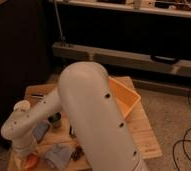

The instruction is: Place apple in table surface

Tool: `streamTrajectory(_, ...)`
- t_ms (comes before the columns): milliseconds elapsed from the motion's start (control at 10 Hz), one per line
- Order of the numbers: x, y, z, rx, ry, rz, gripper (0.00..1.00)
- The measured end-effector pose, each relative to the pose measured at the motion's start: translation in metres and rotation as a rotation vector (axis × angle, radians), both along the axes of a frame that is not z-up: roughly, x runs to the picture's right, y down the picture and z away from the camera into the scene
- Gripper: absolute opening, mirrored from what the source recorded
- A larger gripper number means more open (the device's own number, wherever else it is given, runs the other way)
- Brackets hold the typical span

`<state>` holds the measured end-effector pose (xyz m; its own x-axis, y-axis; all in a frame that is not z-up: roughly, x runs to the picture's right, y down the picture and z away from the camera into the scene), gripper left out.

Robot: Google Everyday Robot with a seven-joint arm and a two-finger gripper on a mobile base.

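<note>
A: While that big white arm (89, 115) blocks the middle of the view, where's the apple?

B: Apple (30, 161) is at approx. 7 o'clock, on the near-left corner of the table surface (145, 136). Small, round, orange-red, brighter than the pale planks around it. Only its lower-right part shows; the rest is covered by the gripper.

A: And the gripper?

B: Gripper (25, 154) hangs at 7 o'clock too, pointing down, directly over the apple. It's touching the apple or v. close. Whether it's clamped on the fruit or loose, can't tell: the white wrist housing hides that.

A: Is the apple resting on the wood?

B: It looks low, about plank level, but contact w/ the wood can't be made out.

A: Anything else on the table?

B: Orange bin (125, 96) at approx. 2 o'clock, on the far-right part of the top, well apart from the apple. Blue-grey crumpled item (56, 155) lies just at the apple's 3 o'clock. Beyond it, same direction, is a dark clump (78, 153), prob. grapes. Small dark obj. (55, 119) is at the apple's 1 o'clock, beside the forearm. Cables (189, 145) lie on the floor at 4 o'clock, off the table.
</note>
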<state>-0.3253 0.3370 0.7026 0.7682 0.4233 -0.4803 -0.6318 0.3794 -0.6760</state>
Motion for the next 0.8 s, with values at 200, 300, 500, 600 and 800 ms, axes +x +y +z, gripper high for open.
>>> streamTrajectory(200, 0.004, -0.022, -0.018, 0.024, -0.013, 0.03, 0.0)
streamTrajectory(300, 0.012, -0.039, -0.027, 0.041, 0.0, 0.039, 0.0)
streamTrajectory(500, 0.034, -0.086, -0.04, 0.08, 0.032, 0.066, 0.0)
streamTrajectory(600, 0.051, -0.111, -0.037, 0.098, 0.06, 0.083, 0.0)
streamTrajectory(800, 0.084, -0.153, -0.025, 0.113, 0.124, 0.126, 0.0)
